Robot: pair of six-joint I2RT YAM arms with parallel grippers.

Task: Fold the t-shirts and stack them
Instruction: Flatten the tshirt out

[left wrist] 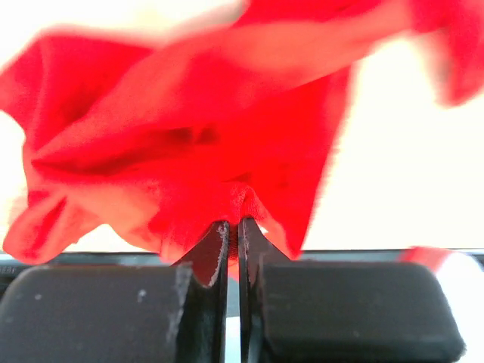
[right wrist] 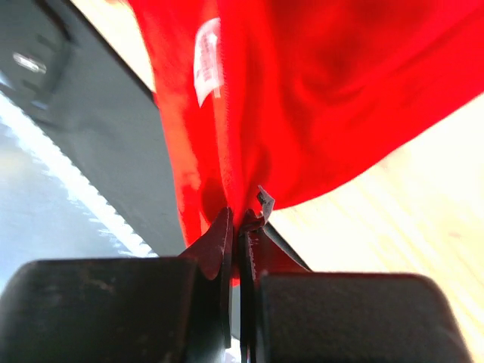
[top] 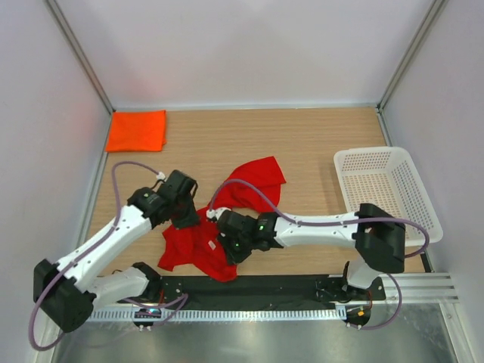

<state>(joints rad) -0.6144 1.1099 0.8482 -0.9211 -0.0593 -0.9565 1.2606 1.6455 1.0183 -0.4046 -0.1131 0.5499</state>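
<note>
Left gripper (left wrist: 233,227): clenched on a bunched fold of the red t-shirt (left wrist: 189,151), fingers pressed together at the lower centre of the left wrist view with cloth spilling up out of the tips.
Right gripper (right wrist: 240,221): clamped on the same red cloth, low in the middle of the right wrist view.
Red shirt's place: crumpled in the lower middle of the overhead frame between the two arms, its lowest edge lapping the dark strip (top: 287,286).
Orange t-shirt (top: 137,130): folded into a rectangle at the upper left of the table (top: 318,144), well apart from the red one.
White mesh basket (top: 423,204): right of the frame, apart from both shirts.
Step in hand: likely lifting and spreading the red shirt so it can be laid flat for folding.
Doing it well: draw the two grips apart evenly until the cloth between them is taut. Lift so the bunched body hangs free and untwists. Lay it on open wood toward the middle, off the dark strip. The bunching suggests several layers may be pinched.
White tag (right wrist: 206,60): sewn into the cloth, upper middle of the right wrist view; its print is blurred and unreadable.
Other writing: none legible.
</note>
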